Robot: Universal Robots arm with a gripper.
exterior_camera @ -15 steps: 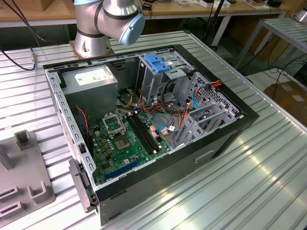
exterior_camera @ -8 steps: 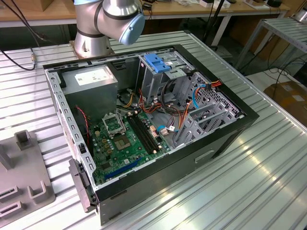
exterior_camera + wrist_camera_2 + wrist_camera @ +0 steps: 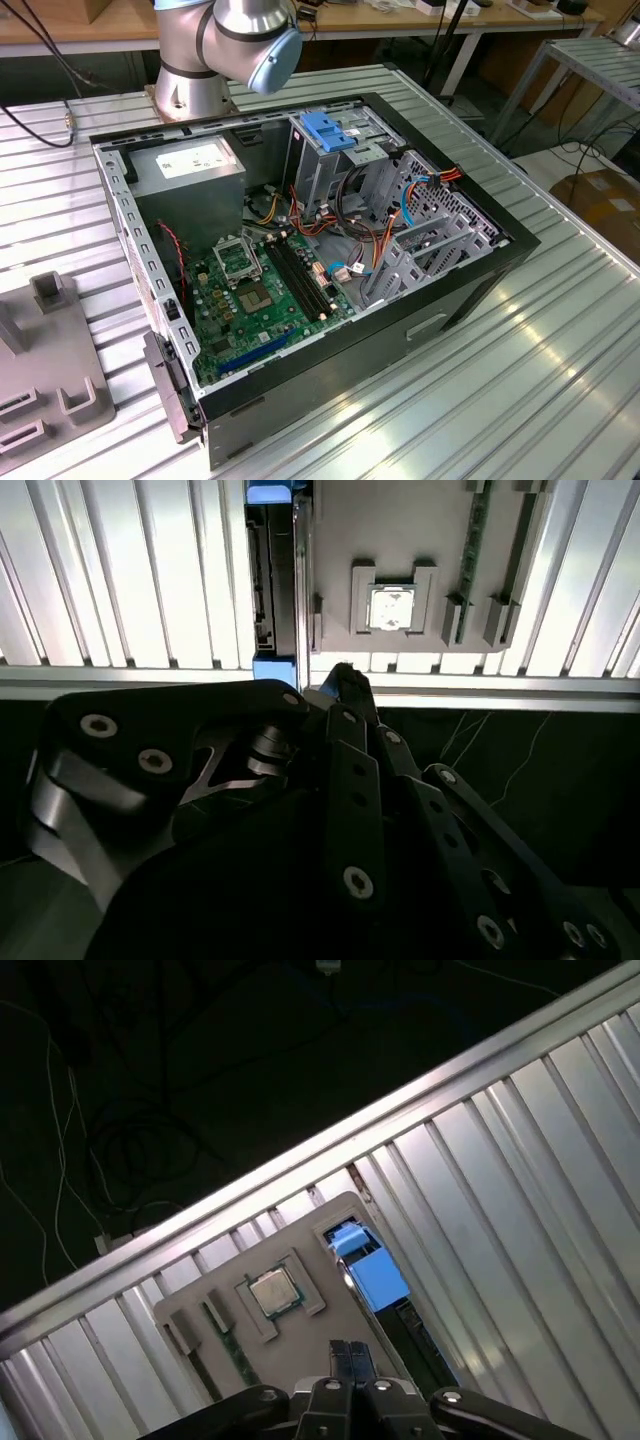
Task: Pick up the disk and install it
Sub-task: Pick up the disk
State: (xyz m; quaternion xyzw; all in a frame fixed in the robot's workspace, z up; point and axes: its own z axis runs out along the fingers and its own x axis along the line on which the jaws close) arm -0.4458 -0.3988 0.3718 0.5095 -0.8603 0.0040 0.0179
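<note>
- I'm looking at a ribbed metal bench (image 3: 520, 380), with wooden desks and loose cables behind it in the exterior view.
- An open computer case (image 3: 400, 330) lies on its side on the bench, its green board (image 3: 260, 290) facing up and a bare blue bracket (image 3: 330, 130) in the drive cage at the far end.
- The arm (image 3: 230, 40) rises from its base just behind the case.
- A grey fixture plate (image 3: 50, 370) sits at the exterior view's left, well apart from the case.
- In the first wrist view I see the tool (image 3: 350, 1355) above that plate, its fingertips pressed together with nothing between them.
- The disk (image 3: 368, 1272) stands on edge in a slot at the plate's border, with its blue carrier end showing and its dark body running along the plate's side.
- A processor chip (image 3: 275, 1292) rests in its holder just beside the disk, and a memory stick (image 3: 232, 1355) stands in a slot beyond the chip.
- The tool is close to the disk's blue end, but I can't tell whether it touches.
</note>
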